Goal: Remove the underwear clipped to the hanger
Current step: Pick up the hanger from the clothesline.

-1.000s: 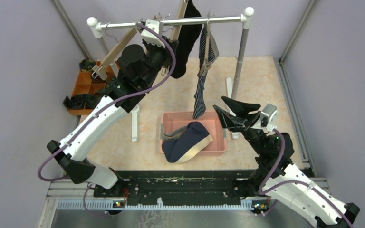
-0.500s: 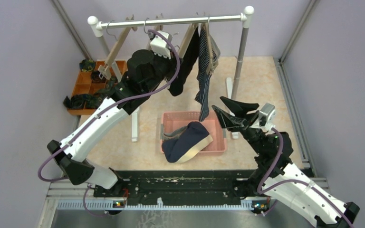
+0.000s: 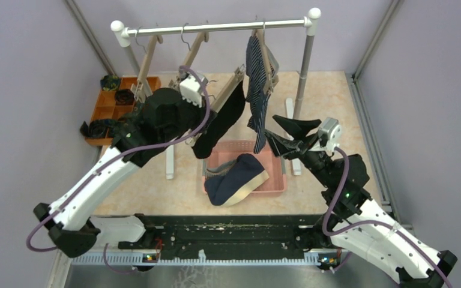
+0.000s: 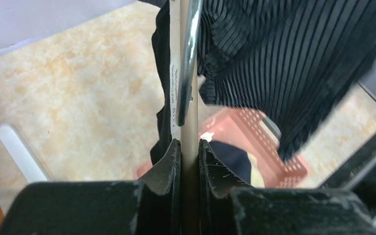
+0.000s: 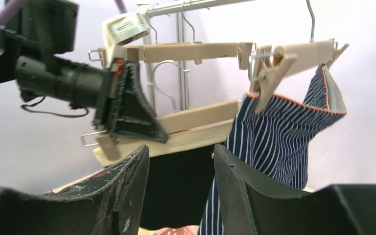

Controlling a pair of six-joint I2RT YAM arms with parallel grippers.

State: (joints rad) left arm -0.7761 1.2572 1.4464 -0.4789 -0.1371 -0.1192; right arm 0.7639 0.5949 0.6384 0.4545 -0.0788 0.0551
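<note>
Left wrist view: left tool [image 4: 190, 145] clamps the wooden hanger [image 4: 175, 58] carrying the black boxers [image 3: 219, 123]; right tool [image 5: 181, 149] stands open nearby. Reaching now, it could snag the neighbouring striped boxers [image 5: 274, 142] instead

A line of small dark print ran along the wooden hanger [image 4: 175, 93]. It was too blurred to be read.

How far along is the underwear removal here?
Done: a navy pair and a grey-striped pair lie in the pink basket. In hand: the left end effector is shut on the hanger carrying the black pair. Left: that pair and the navy striped pair, both still clipped; the right end effector is open.
</note>
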